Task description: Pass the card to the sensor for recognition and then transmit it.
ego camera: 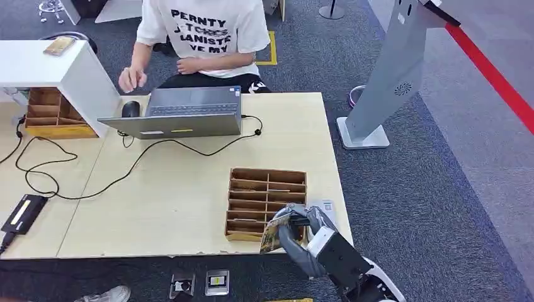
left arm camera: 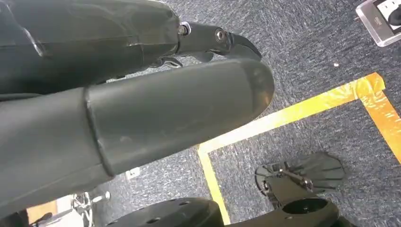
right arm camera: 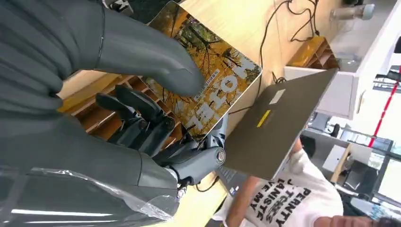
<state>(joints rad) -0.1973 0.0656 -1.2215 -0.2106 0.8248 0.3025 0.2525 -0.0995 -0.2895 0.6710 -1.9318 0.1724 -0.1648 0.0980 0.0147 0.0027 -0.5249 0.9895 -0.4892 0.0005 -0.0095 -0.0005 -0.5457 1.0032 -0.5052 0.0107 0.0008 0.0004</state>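
The fingers (right arm camera: 142, 113) of your right hand (ego camera: 301, 234) are clamped on the card (right arm camera: 203, 85), thumb pressed on its printed face and the darker fingers behind it. In the head view you see that hand at the near right corner of the bench (ego camera: 189, 182), holding the card (ego camera: 272, 235) just over the front edge of the wooden divider tray (ego camera: 267, 201). The right wrist view gives you what the head view cannot: the card's yellow foliage print with large white letters, and the grey lid of the laptop (right arm camera: 279, 127) beyond it. The left wrist view shows your left hand (left arm camera: 142, 118) over grey carpet (left arm camera: 307, 56) with yellow tape (left arm camera: 302, 109); you cannot tell its fingers' state. A person (ego camera: 201, 31) sits across the bench at the laptop (ego camera: 179, 113). Right of the bench edge, carpet lies open toward the grey kiosk stand (ego camera: 390, 75).
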